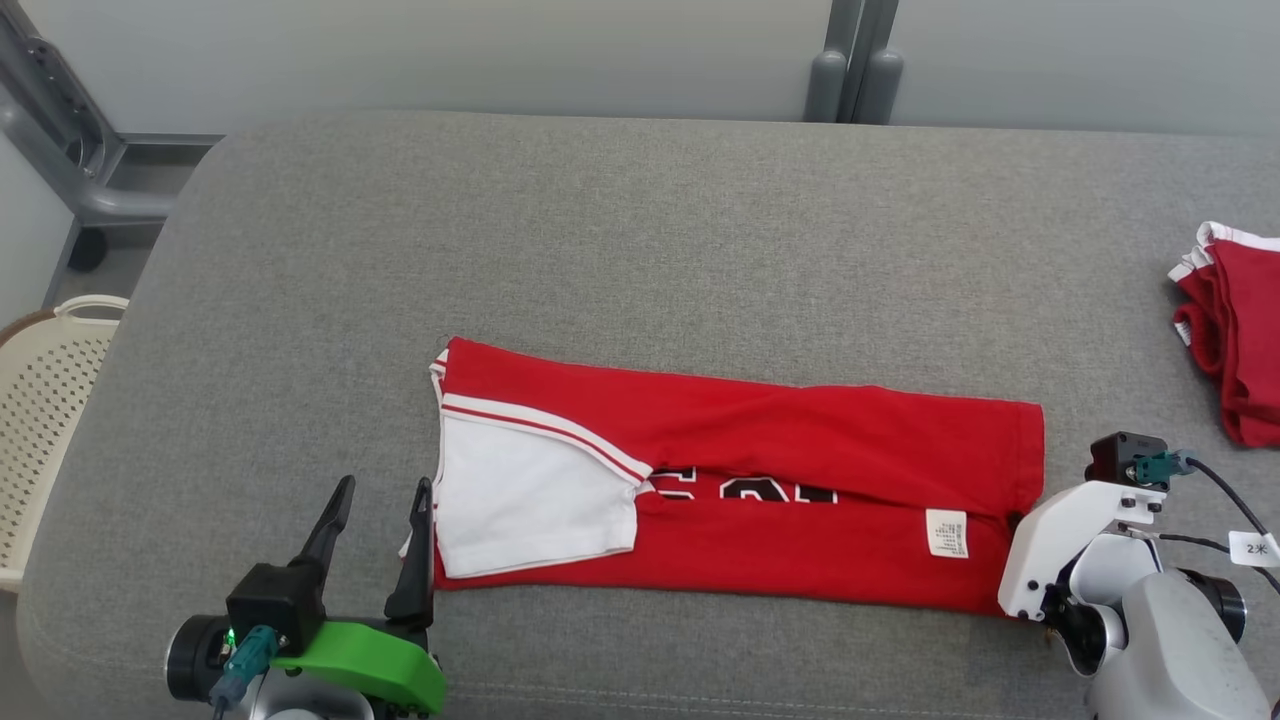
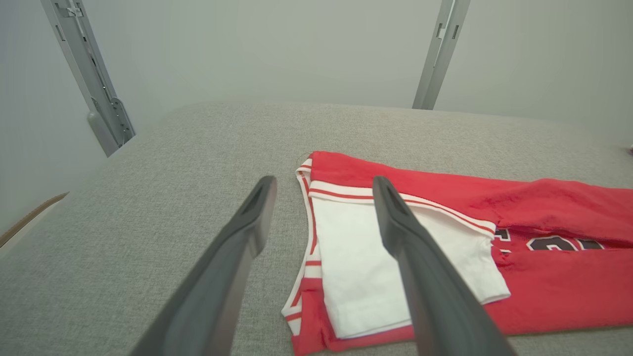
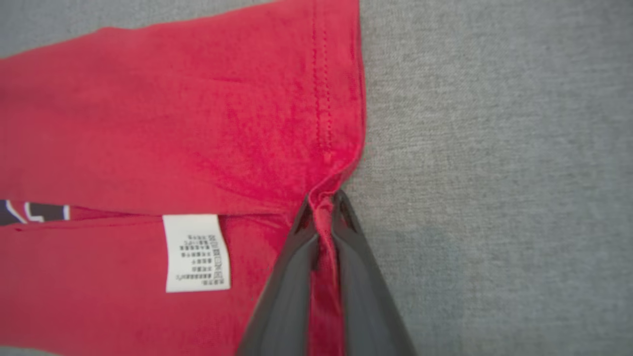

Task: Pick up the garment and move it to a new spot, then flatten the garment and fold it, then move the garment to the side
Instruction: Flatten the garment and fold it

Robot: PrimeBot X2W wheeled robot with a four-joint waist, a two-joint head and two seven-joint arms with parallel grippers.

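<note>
Found the garment (image 1: 760,440), a red jersey, folded into a long band across the near middle of the grey cushion (image 1: 640,220). Saw a white panel (image 1: 530,510) turned up at its left end and a white label (image 1: 946,533) near its right end, with print too small to read. Could make out only the tops of black lettering (image 1: 760,490), with everything below tucked under the lower fold. Caught the right gripper (image 3: 324,198) closed tight on the hem at the right end, with a ridge of red cloth pinched between the fingers; in the head view, lost those fingers beneath the pale wrist housing. Noted the left gripper (image 1: 385,485) spread wide and holding nothing, just beside the garment's left edge; could not tell whether touching it. Glimpsed a red bundle (image 1: 1235,340) at the right edge, cut off and well apart. Made out a pale basket (image 1: 50,400), also cut off, beyond the cushion's left side.
</note>
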